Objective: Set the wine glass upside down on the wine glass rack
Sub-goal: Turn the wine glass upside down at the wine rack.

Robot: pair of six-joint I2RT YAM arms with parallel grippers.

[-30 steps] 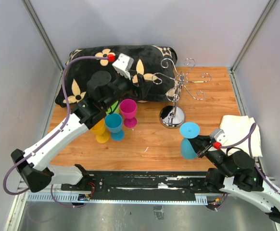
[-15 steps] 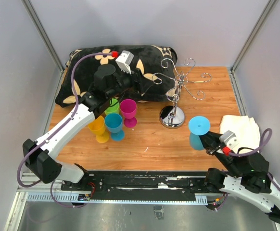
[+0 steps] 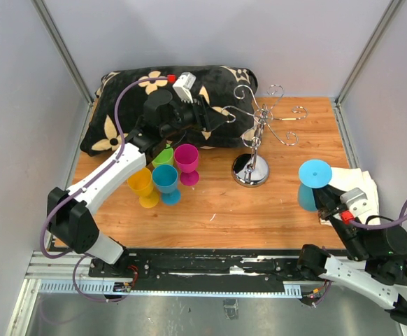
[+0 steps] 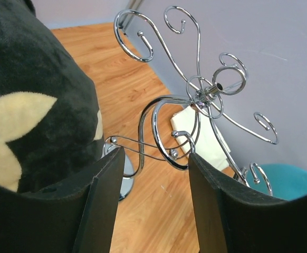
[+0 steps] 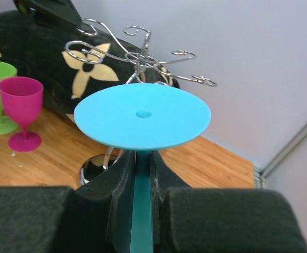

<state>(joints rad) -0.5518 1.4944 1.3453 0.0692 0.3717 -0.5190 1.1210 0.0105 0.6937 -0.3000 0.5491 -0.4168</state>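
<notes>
I'm holding the turquoise plastic wine glass (image 5: 142, 116) upside down (foot on top) to the right of the shiny chrome wire rack (image 3: 259, 136), with the right gripper (image 5: 142, 168) pinching its stem. The left gripper (image 4: 156, 174) is straddling the rack's left scroll arm, jaws spread.

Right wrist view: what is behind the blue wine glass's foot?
The wine glass rack, scroll arms showing above the foot, and the black floral cushion. The blue wine glass hides the rack's stem and most of its base.
</notes>
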